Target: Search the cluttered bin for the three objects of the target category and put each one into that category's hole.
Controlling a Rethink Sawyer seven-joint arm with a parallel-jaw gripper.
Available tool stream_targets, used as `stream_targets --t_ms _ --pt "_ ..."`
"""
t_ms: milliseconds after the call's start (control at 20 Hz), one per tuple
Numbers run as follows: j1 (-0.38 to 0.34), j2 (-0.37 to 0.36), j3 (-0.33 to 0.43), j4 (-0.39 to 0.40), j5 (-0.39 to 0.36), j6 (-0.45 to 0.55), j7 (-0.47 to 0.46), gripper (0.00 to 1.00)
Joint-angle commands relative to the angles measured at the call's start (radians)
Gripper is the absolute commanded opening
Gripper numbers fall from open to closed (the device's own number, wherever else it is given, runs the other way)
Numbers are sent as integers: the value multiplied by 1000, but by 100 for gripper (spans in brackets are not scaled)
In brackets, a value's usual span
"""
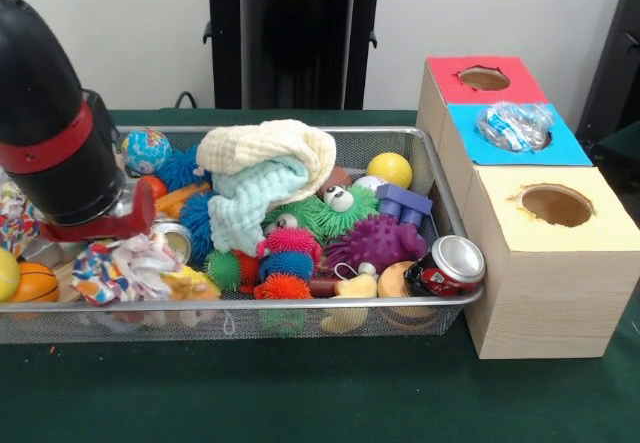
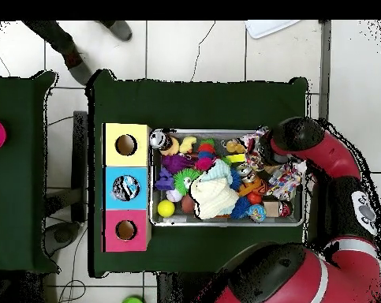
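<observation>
Over at the bin's (image 1: 440,178) end, the gripper (image 1: 120,225) is digging into toys, can't tell its state; a plastic bag (image 1: 515,125) is sitting in the blue hole (image 1: 545,141).

A wide silver wire-mesh bin (image 1: 440,178) sits heaped with toys; one clear crinkled plastic bag (image 1: 515,125) rests in the blue panel's round hole (image 1: 541,141).

Green worktop (image 2: 201,99) seen from above, silver mesh bin (image 2: 229,223) crammed with colourful toys and a pale cloth (image 2: 214,196), wooden box (image 2: 126,187) beside it, clear plastic bag lodged in the blue panel's hole, red arm (image 2: 339,170) reached over the bin's other end.
</observation>
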Motion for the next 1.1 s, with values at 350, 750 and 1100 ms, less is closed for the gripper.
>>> stream_targets --t_ms 350,750,1100 --pt "31 14 92 201 111 -115 198 0" --pt "55 -4 68 219 117 -110 217 0" --pt "83 -18 24 232 129 -108 259 100"
